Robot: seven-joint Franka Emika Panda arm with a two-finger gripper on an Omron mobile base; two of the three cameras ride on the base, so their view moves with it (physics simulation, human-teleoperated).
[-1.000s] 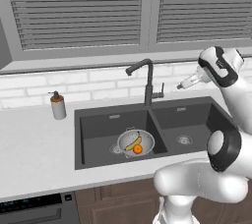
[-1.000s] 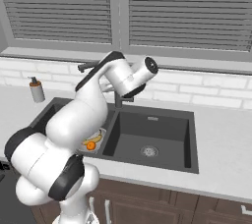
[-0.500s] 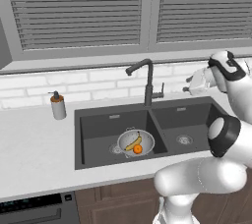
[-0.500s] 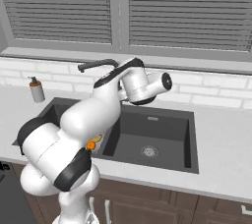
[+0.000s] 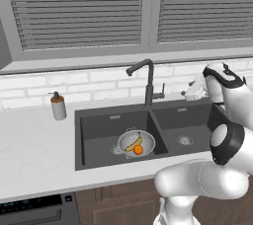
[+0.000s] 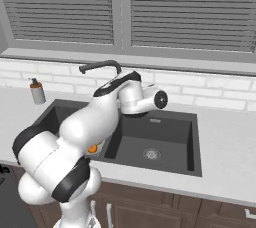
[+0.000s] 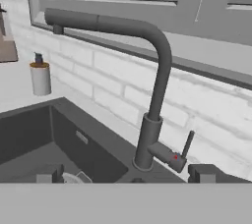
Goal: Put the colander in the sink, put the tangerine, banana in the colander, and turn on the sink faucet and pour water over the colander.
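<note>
Counter [image 5: 34,155]: pale grey surface across the lower half of the left base view, running around the sink below a white brick backsplash and slatted window blinds.
Sink [image 5: 99,125]: dark grey double basin at the centre of the left base view; in the right base view its right basin [image 6: 165,142] lies at mid-frame with a round metal drain.
Arm: white with dark joints; it rises from the lower right of the left base view and bends toward the right side of the faucet.
Sink faucet [image 5: 147,83]: tall dark gooseneck standing at the back of the sink on the divider between the basins, spout hooking toward the left basin. In the hand view it fills the centre [image 7: 160,85], its thin side lever [image 7: 187,145] tilted up at the lower right of its base.
Colander [image 5: 129,139]: silver perforated bowl on the floor of the left basin, near the divider, just below centre of the left base view.
Gripper [image 5: 190,91]: at the right of the left base view, level with the faucet's lever and apart from it; its dark fingertips [image 7: 49,174] stand wide apart at the bottom of the hand view, holding nothing.
Soap pump bottle [image 5: 58,106]: upright on the counter left of the sink; upper left in the hand view [image 7: 40,78].
Banana [image 5: 132,143]: yellow, lying inside the colander.
Tangerine [image 5: 138,149]: orange, inside the colander, touching the banana's lower right side.
</note>
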